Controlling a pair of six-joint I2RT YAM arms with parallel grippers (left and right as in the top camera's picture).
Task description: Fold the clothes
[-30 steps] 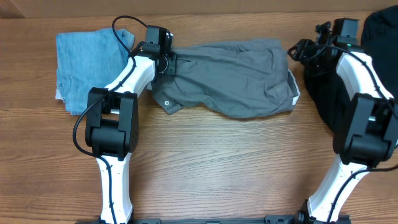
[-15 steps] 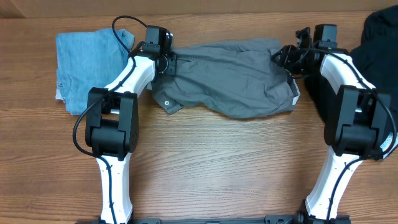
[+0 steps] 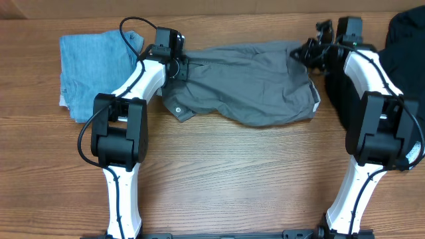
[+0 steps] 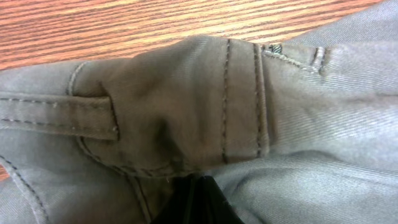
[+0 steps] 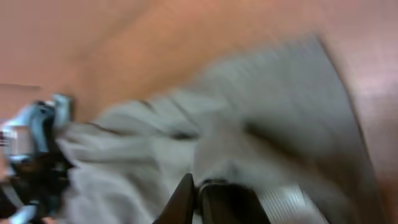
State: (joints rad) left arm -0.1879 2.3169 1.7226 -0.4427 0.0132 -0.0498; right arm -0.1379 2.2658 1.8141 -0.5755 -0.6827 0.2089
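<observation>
A wooden table (image 3: 219,172) with lengthwise grain forms the ground of the overhead view, and both arms reach across it from the near edge. We begin at the left pincer (image 4: 198,186), whose jaws are closed on a raised fold of the grey shorts (image 3: 252,86). In the left wrist view the cloth bunches upward directly above the dark fingertips. A belt loop (image 4: 62,115) lies flat to the left of the fold, and two parallel stitched seams run upward to its right. From above, we place this grip at the left end of the garment, at the waistband. A small round fastener (image 3: 177,110) shows on the turned-out corner just below it. The shorts lie spread across the far middle of the table, rumpled, with a pale strip (image 3: 315,99) along their right edge. The right pincer (image 3: 307,52) sits at the upper right corner of the shorts with its jaws drawn together. The right wrist view is blurred, so we cannot tell whether cloth is caught between them, though grey fabric lies right against the fingers. To the left, beyond the left arm, a folded light-blue denim garment (image 3: 93,66) lies close beside the shorts. At the right edge a black garment (image 3: 405,40) lies partly behind the right arm.
</observation>
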